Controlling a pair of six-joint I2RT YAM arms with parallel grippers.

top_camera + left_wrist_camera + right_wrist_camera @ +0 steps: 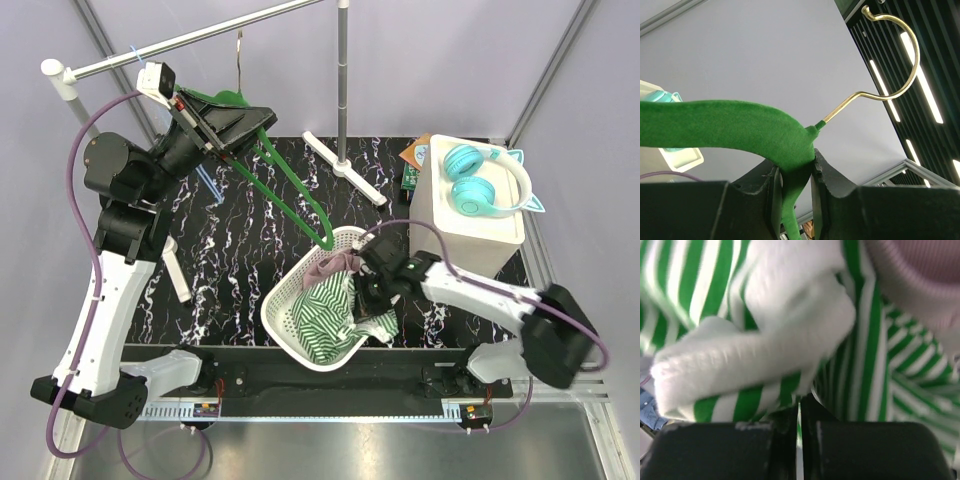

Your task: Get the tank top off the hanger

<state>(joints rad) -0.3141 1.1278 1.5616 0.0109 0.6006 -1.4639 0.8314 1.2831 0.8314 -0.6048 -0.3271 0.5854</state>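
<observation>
The green velvet hanger (290, 185) is held high at the back left, its arm slanting down to the basket's far rim. My left gripper (262, 118) is shut on the hanger (740, 127) just below its brass hook (890, 60), with the jaws pressed on both sides of the neck (796, 167). No cloth shows on the hanger. The green-and-white striped tank top (330, 315) lies bunched in the white basket (275, 315). My right gripper (365, 295) is down in the basket, shut on a thin fold of the striped tank top (865, 365), with cloth between its jaws (800, 412).
A pinkish garment (335, 265) lies in the basket behind the tank top, and a white fuzzy fold (765, 340) sits on the stripes. A clothes rail (190, 40) and its upright pole (343, 80) stand at the back. A white box with teal headphones (480, 180) stands at right.
</observation>
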